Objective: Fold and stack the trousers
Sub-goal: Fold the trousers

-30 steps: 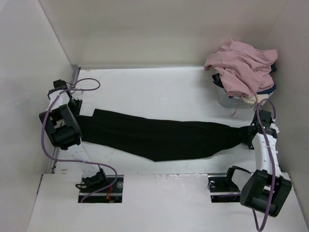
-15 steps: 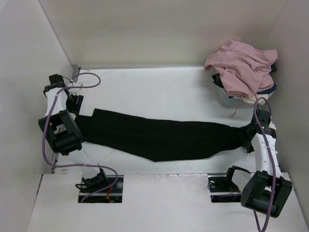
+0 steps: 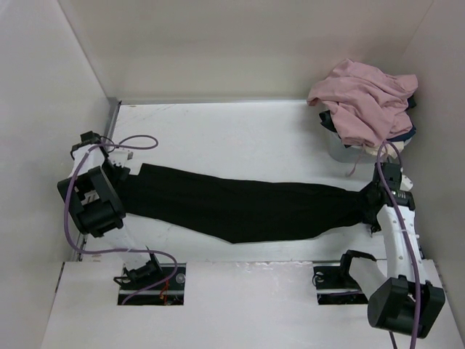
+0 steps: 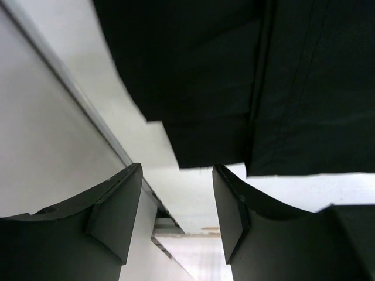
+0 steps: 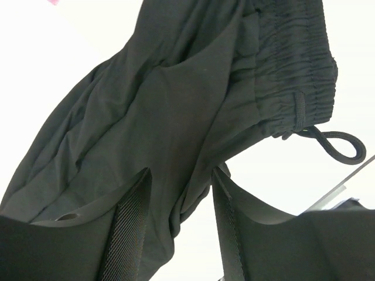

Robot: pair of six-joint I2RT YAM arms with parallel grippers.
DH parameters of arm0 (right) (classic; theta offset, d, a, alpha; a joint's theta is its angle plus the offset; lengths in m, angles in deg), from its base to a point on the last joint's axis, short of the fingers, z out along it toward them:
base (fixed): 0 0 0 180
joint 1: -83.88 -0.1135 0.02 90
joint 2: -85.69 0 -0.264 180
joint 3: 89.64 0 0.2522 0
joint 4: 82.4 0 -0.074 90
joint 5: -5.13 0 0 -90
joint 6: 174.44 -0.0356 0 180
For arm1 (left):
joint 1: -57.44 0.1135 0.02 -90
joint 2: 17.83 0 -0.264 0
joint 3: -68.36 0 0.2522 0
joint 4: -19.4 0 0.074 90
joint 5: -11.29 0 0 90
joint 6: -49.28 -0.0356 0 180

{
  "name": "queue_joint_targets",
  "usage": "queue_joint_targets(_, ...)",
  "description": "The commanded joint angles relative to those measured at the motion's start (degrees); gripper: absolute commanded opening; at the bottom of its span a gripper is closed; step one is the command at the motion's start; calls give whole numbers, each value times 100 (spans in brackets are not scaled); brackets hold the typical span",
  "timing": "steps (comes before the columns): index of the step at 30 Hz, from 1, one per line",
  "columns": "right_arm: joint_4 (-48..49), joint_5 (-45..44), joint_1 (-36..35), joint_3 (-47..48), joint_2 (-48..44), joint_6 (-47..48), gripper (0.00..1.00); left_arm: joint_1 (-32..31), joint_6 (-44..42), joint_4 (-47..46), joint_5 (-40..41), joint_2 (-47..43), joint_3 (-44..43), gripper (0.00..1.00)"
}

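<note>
The black trousers (image 3: 240,207) lie flat and stretched across the table from left to right. My left gripper (image 3: 123,173) is at their left end. In the left wrist view it (image 4: 176,170) is open and empty, with the two leg hems (image 4: 205,140) just beyond the fingertips. My right gripper (image 3: 370,198) is at their right end. In the right wrist view it (image 5: 180,175) is open, low over the cloth (image 5: 176,88), with a fold of the cloth edge lying between the fingers. The elastic waistband and drawstring (image 5: 328,143) lie to the upper right.
A dusty-pink garment (image 3: 363,98) is heaped over a grey container (image 3: 338,149) at the back right, with navy and cream cloth (image 3: 398,139) under it. White walls close the table on the left, back and right. A metal rail (image 4: 88,111) runs along the left wall.
The left wrist has swung out towards the wall and back to the hems. The right arm has reached a little farther back, its elbow dropping towards me. The trousers have not moved.
</note>
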Motion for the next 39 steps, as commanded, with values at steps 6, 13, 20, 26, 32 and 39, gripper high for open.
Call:
queue_joint_targets(6, -69, -383, -404, 303, -124, 182, 51, -193, 7, -275, -364, 465, -389, 49)
queue_joint_targets(13, -34, -348, -413, 144, -300, 181, 51, -202, 138, -239, -321, 966, -600, 19)
queue_joint_targets(20, 28, -366, -413, 144, -239, 217, 51, -307, 236, -336, -312, 396, -714, 0)
queue_joint_targets(26, 133, -357, -413, 179, -213, 295, 51, -325, 604, -749, -461, 526, -1346, 0)
queue_joint_targets(32, 142, -418, -413, 250, -230, 445, 50, -237, 1509, -591, -1348, 1193, -2602, 0)
queue_joint_targets(39, 203, -436, -553, 241, -195, 524, 50, -343, 2019, -327, -1148, 3012, -3999, 11)
